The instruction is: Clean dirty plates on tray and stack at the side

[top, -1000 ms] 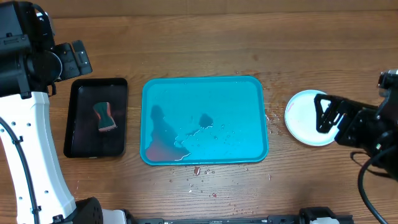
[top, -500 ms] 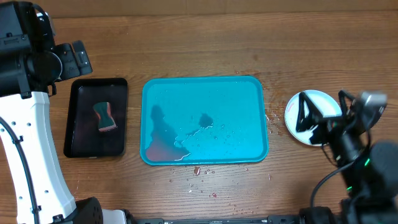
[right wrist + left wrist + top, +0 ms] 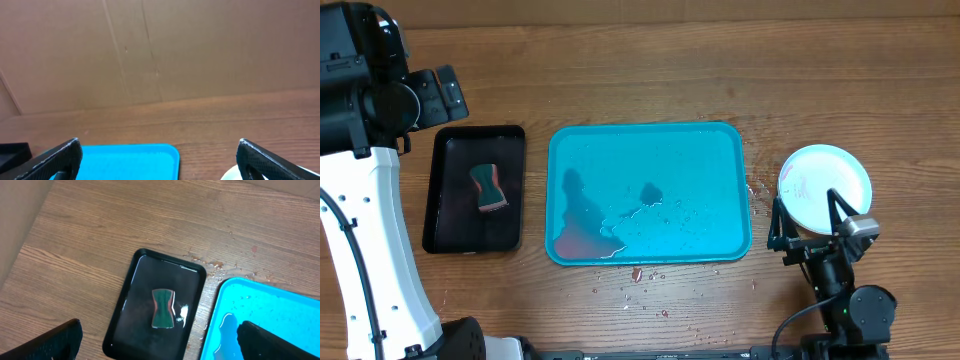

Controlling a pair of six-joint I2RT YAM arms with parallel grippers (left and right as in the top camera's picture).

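Nearby, sponge (image 3: 489, 189) in black tray (image 3: 450, 226), crumbs (image 3: 636, 275) by turquoise tray (image 3: 660, 150), left gripper (image 3: 445, 92), right gripper (image 3: 804, 213) both spread wide

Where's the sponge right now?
Overhead view: the sponge lies inside the black tray on the left side of the table, just left of the turquoise tray.
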